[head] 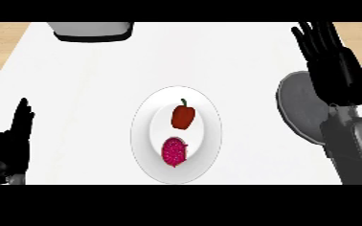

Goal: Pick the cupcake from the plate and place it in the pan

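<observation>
Cupcake, the pink frosted one [174,152], sits on the white oval plate [145,139] beside a red bell pepper [184,117]. Right hand [327,57] hovers spread over the grey pan [297,106], holding nothing. Reaching hasn't begun; next it must swing left and down.

A white counter top [84,91] is seen from steeply above, with strips of light wood showing at its far left and far right corners. A white plate [145,143] is set near the middle of it, towards the near edge, and a grey pan [298,105] lies well apart on the right, partly covered from view. At the far left edge a pale grey, dark-based object [92,30] is cut off by the frame and cannot be identified with certainty.
</observation>
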